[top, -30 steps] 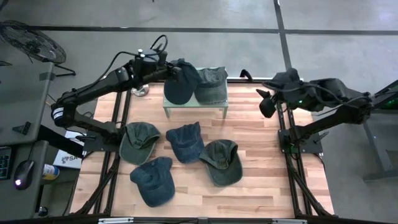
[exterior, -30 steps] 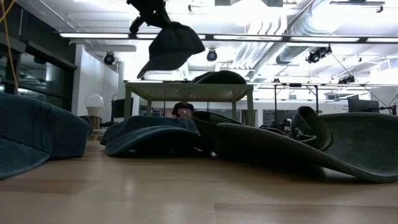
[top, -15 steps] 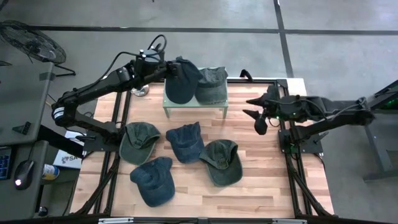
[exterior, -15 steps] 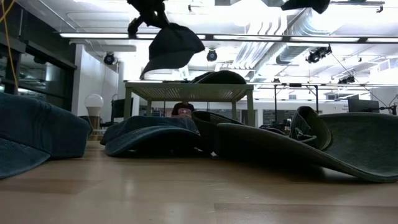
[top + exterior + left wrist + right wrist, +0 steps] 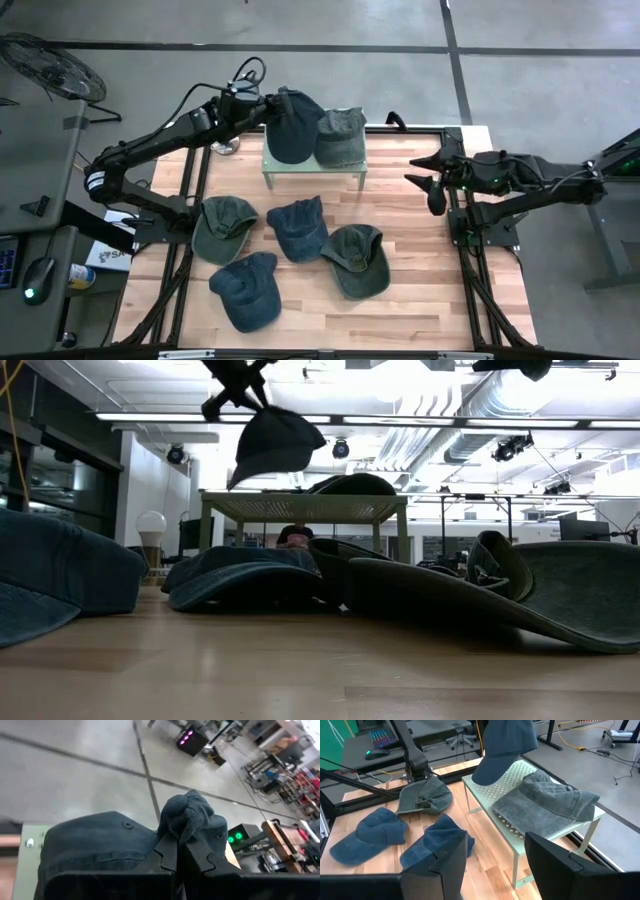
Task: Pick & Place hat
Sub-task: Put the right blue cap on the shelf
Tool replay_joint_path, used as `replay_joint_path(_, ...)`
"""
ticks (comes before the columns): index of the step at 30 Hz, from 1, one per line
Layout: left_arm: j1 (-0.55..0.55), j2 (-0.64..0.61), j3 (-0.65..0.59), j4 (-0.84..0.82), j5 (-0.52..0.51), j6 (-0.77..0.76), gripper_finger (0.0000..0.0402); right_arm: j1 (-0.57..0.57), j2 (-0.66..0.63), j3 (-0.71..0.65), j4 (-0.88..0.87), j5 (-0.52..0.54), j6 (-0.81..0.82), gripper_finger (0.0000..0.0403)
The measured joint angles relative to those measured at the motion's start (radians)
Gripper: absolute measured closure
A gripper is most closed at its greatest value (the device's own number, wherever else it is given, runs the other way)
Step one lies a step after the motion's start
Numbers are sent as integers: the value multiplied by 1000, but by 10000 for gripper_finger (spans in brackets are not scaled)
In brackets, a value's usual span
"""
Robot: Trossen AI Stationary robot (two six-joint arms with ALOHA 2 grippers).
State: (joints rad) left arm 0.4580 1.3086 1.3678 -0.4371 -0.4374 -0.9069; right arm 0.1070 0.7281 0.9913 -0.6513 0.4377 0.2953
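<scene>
Your left gripper [image 5: 268, 107]: clamped on a bunched fold of the dark blue hat [image 5: 291, 126], hanging above the left half of the small green stand [image 5: 312, 172] at 12 o'clock on the table [image 5: 420, 260]. Green hat [image 5: 340, 136]: lying on the stand's right half. Your right gripper [image 5: 428, 178]: fingers part open, empty, at 3 o'clock. Four more hats [image 5: 300, 228]: lying mid-table.

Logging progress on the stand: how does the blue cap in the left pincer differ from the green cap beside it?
The blue cap hangs above the stand, pinched by the left pincer; the green cap lies flat on the stand, ungripped. Blue is darker denim, green faded olive. Both are brimmed caps.
</scene>
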Motion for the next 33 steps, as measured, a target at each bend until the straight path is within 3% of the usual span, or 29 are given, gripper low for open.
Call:
replay_joint_path(8, 0, 80, 0, -88, -16, -119, 401, 0, -1, 0, -10, -2, 18, 210)
replay_joint_path(33, 0, 186, 0, -51, -142, -129, 400, 0, 0, 0, -11, -35, 18, 210)
